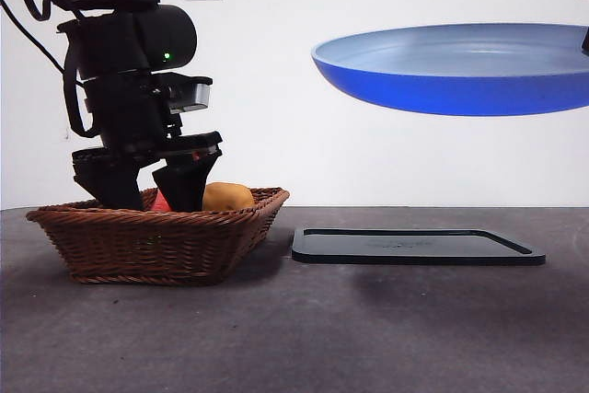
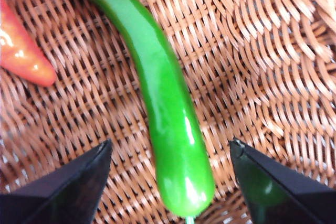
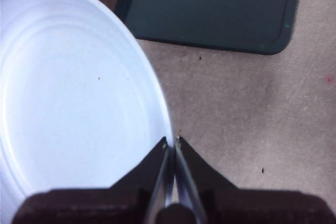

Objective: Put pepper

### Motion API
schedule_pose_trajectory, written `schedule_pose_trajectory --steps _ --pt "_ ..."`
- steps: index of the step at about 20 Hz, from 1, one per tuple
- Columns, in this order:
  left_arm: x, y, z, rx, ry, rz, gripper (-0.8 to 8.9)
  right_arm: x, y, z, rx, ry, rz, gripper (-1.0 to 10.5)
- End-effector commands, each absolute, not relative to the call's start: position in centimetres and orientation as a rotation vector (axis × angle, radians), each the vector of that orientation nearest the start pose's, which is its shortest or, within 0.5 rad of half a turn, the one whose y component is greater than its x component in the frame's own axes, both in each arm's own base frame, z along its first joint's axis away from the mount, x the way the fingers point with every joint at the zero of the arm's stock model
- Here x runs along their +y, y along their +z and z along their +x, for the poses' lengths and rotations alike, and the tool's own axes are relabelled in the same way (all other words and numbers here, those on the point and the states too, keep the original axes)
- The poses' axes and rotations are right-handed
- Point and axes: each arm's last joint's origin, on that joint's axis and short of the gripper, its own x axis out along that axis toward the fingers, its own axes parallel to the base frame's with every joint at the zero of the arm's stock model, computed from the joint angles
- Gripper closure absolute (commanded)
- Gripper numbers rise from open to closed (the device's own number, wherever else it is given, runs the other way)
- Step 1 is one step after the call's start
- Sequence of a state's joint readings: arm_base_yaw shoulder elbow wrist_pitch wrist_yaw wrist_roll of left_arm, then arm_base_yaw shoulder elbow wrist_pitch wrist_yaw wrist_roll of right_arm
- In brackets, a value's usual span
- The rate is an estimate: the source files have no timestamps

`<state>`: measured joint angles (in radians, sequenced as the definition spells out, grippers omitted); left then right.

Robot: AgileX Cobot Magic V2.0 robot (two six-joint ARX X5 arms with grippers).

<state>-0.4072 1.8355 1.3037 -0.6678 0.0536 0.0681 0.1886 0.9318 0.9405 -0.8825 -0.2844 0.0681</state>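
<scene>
The pepper [image 2: 168,129], long, glossy and green, lies on the woven floor of the wicker basket [image 1: 156,236]. My left gripper [image 2: 170,153] hangs low inside the basket, open, one jaw on each side of the pepper's thick end and apart from it. In the front view the left gripper [image 1: 152,192] shows as a big dark arm reaching down into the basket; the pepper is hidden there. My right gripper [image 3: 171,142] is shut on the rim of the blue plate [image 1: 460,66], which it holds in the air above the black tray [image 1: 414,246].
A red-orange carrot-like item [image 2: 23,51] lies in the basket beside the pepper. A tan potato [image 1: 227,196] shows over the basket's rim. The black tray [image 3: 210,9] lies flat on the grey table to the right of the basket.
</scene>
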Motion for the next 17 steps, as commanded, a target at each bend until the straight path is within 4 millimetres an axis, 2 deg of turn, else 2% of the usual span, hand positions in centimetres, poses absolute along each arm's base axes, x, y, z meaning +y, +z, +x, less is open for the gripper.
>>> schedule_pose_trajectory --steps 1,8,11,17 --pt "-15.2 19.3 34.1 1.167 -0.458 0.285 4.26 4.0 30.9 16.6 0.875 0.412 0.117 9.4" --pt "-15.5 18.2 34.3 1.195 -0.458 0.286 4.37 4.0 30.9 16.6 0.874 0.413 0.116 9.4" --pt "-15.7 18.2 34.2 1.194 -0.463 0.288 5.31 4.0 30.9 16.6 0.874 0.413 0.117 9.4" --pt "-15.8 18.2 34.1 1.195 -0.469 0.288 6.50 4.0 30.9 16.6 0.874 0.412 0.116 9.4"
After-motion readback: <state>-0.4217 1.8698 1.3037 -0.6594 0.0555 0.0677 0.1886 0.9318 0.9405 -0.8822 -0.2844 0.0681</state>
